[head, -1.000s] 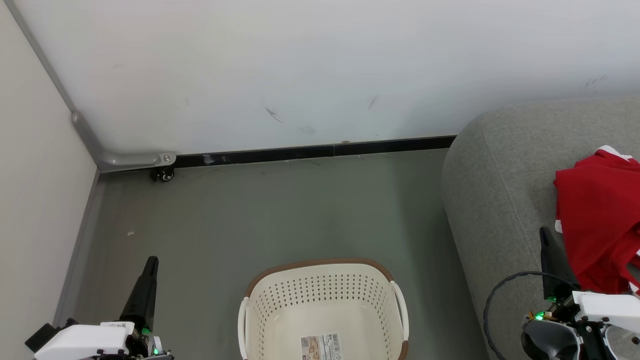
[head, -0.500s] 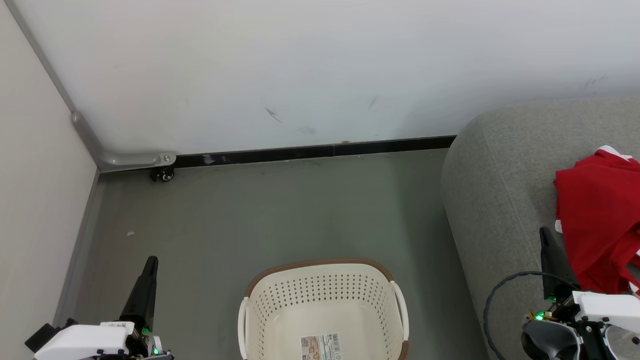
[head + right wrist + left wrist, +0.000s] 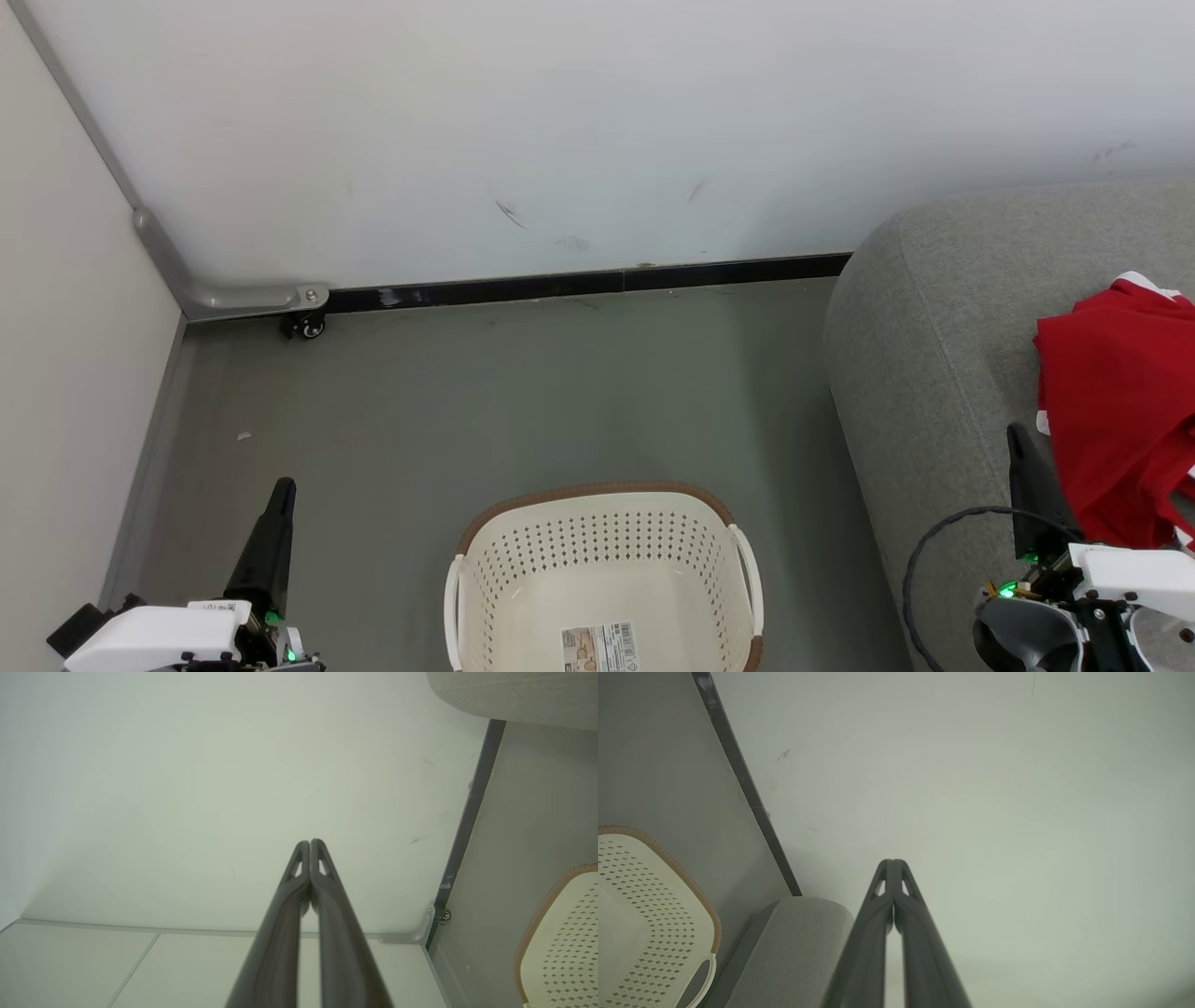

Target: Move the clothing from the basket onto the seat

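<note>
Side panel: a pale panel ran down the left edge, meeting the white wall at a corner.
Left gripper: the left gripper had its two dark fingers pressed together, holding nothing, above the grey floor and left of the basket (the left wrist view showed the tips touching).
Corner hardware: a grey bracket with a small caster sat where a black baseboard began.
Basket: the basket stood on the floor at centre, a paper label on its bottom.
Seat: the seat stood just right of the basket, its rounded corner between basket and clothing.
Right gripper: the right gripper was closed and empty over the seat, just beside the clothing, with a black cable looping at its base.
Clothing: the clothing lay bunched on the seat at the right edge.
</note>
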Tool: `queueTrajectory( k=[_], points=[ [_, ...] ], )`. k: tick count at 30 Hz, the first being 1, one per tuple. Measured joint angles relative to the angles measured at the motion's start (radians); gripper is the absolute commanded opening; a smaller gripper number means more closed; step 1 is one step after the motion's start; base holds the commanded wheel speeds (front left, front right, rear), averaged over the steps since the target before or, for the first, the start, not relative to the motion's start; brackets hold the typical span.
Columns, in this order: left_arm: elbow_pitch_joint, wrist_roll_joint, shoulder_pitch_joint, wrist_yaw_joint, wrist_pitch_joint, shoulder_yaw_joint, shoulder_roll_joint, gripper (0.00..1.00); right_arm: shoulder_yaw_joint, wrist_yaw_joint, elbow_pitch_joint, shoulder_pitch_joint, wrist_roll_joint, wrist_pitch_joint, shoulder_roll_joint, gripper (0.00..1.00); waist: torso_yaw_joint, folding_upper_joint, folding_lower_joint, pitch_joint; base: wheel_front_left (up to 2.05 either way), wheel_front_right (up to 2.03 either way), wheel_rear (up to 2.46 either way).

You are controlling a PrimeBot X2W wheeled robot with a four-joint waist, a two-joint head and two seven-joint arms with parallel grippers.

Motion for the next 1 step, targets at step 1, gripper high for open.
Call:
queueTrajectory(
  k=[1],
  points=[
    [0.0,0.0,0.0,0.0,0.0,0.0,0.0,0.0,0.0,0.0,0.0,0.0,0.0,0.0,0.0,0.0,0.0,0.0,0.0,0.0,0.0,0.0,0.0]
  ],
)
